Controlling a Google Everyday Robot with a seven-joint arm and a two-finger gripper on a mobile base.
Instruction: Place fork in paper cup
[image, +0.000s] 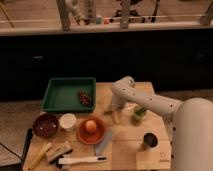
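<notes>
The paper cup (67, 121) is short, white and upright, standing left of the orange plate (80, 136). A broad grey piece lies flat on the table by the plate's front right edge. My gripper (114, 116) points down at the table just right of the plate, right at a thin piece that looks like the fork, well to the right of the cup. I cannot make out anything held in it.
An orange fruit (90, 126) lies on the plate. A green tray (55, 102) with a dark cone stands at the back left. A dark bowl (45, 125), green cup (139, 113), dark metal cup (149, 141), white-handled tool (82, 160) and yellow pieces (41, 154) stand around.
</notes>
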